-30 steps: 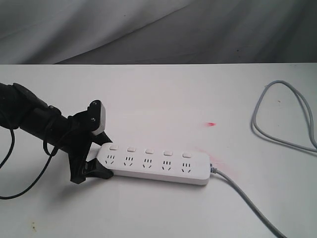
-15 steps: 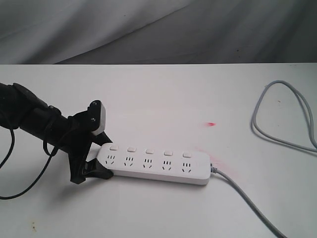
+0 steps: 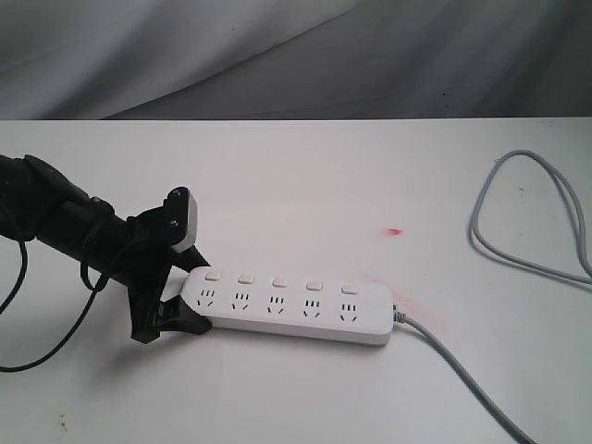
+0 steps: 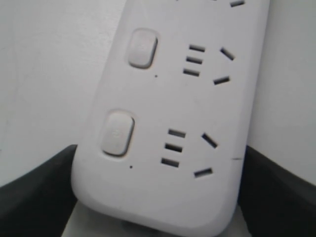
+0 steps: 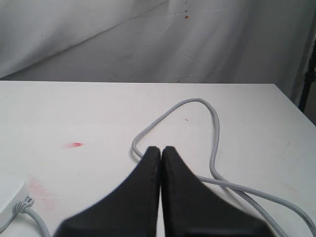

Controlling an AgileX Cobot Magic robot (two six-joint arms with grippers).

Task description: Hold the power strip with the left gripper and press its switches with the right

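- Power strip [image 3: 287, 305] flat on the white table [image 3: 305, 185], its cordless end clamped across the width by my left gripper [image 3: 180, 301], jaws wide.
- Rigid, light, smooth plastic, I judge; it would likely skate under a push, so the side walls are the place to grip.
- My right gripper [image 5: 160, 153], pinched shut and empty, hovers over the grey cord [image 5: 212, 128], well apart from the switches [image 3: 278, 280].
- Only the left wrist view shows contact on both side walls; the exterior view misses my right gripper altogether.
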